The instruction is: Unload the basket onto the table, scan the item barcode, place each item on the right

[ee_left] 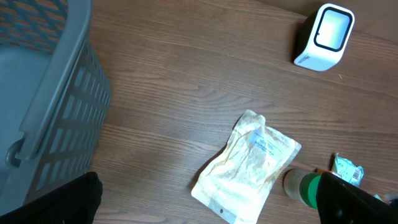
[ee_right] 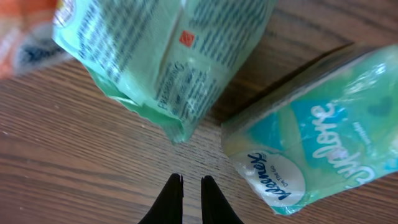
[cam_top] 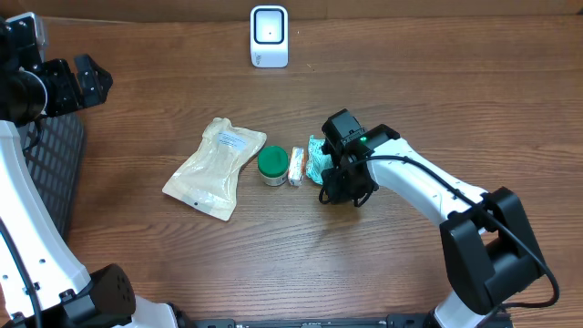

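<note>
A white barcode scanner (cam_top: 269, 36) (ee_left: 326, 36) stands at the table's far edge. In a row at mid-table lie a pale pouch (cam_top: 216, 169) (ee_left: 249, 165), a green-lidded jar (cam_top: 272, 165) (ee_left: 300, 185), a small wrapped bar (cam_top: 296, 166) and green tissue packs (cam_top: 316, 157). My right gripper (cam_top: 333, 189) (ee_right: 191, 182) hangs over the wood just beside the packs, shut with nothing between its fingers. One green pack (ee_right: 165, 56) lies ahead of it, and a second one (ee_right: 317, 137) to its right. My left gripper (cam_top: 95, 80) (ee_left: 205, 208) stays wide open and empty at the far left.
A grey mesh basket (cam_top: 50, 164) (ee_left: 53, 93) stands at the left edge of the table, below the left arm. An orange wrapper (ee_right: 28, 28) shows at the upper left of the right wrist view.
</note>
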Robot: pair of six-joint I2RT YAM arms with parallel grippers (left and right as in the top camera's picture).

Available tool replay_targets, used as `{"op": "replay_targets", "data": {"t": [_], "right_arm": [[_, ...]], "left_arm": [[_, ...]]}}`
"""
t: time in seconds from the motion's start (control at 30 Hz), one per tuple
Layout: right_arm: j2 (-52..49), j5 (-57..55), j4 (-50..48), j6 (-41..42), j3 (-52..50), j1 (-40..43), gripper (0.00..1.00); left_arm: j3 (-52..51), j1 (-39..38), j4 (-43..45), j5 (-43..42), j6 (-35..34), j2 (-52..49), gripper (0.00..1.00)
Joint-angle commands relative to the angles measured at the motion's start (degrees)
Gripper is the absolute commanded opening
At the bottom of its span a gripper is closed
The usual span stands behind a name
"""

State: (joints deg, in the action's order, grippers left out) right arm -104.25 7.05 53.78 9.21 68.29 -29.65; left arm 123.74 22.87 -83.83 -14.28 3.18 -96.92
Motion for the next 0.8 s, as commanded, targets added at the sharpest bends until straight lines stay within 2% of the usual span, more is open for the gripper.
{"op": "replay_targets", "data": {"t": [0.0, 0.27, 0.43, 0.6, 0.67, 0.77], "right_arm": [[-0.37, -0.61, -0.22, -1.88, -0.96, 0.02, 0.08], [-0.42, -3.37, -5.9, -1.16, -4.13, 0.15, 0.1], [-0.42, -10.71, -9.16, 7.34, -4.11, 0.57, 0.1], [-0.42, -10.8, -12.37, 14.21, -2.95, 4.35, 0.11], [-0.42, -10.82, -13.33, 17.05, -2.27, 6.23, 0.19], [-0.42, -10.84, -14.49, 23.61, -2.01, 10.08, 0.2]], "left_arm": [[0.15, -0.39, 0.02, 0.31, 0.68, -0.2, 1.0], [0.15, -0.39, 0.02, 0.33, 0.68, -0.2, 1.0], [0.15, -0.39, 0.02, 0.33, 0.68, -0.2, 1.0], [0.15, -0.39, 0.02, 0.31, 0.68, -0.2, 1.0], [0.15, -0.39, 0.02, 0.33, 0.68, -0.2, 1.0], [0.15, -0.39, 0.02, 0.33, 0.68, -0.2, 1.0]]}}
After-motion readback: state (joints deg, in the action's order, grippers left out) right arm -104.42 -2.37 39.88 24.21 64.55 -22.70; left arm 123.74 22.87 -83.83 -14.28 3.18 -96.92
